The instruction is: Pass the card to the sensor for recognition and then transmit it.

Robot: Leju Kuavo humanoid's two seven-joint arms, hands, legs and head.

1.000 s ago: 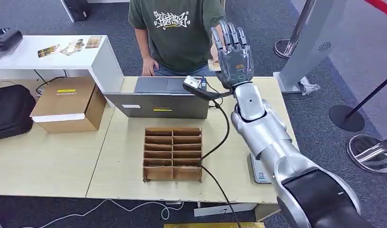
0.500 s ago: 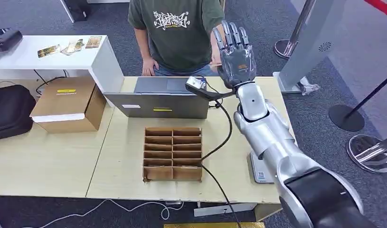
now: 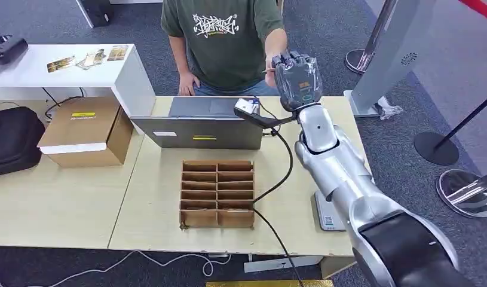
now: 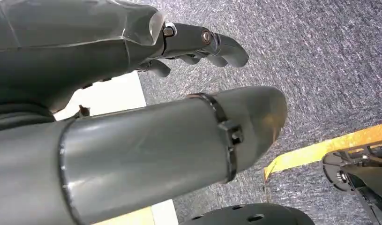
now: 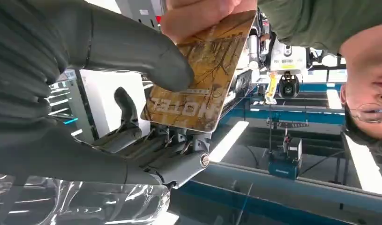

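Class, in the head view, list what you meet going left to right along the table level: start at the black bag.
Black bag → cardboard box → laptop → right hand

The floor (image 3: 61,18) was covered in grey carpet, and a pale wooden tabletop (image 3: 61,209) was set across it. A white side table (image 3: 118,75) was placed at the far left, with a cardboard box (image 3: 85,131) and a black bag (image 3: 11,140) beside it. Chrome stanchion bases (image 3: 468,191) were seen at the right.
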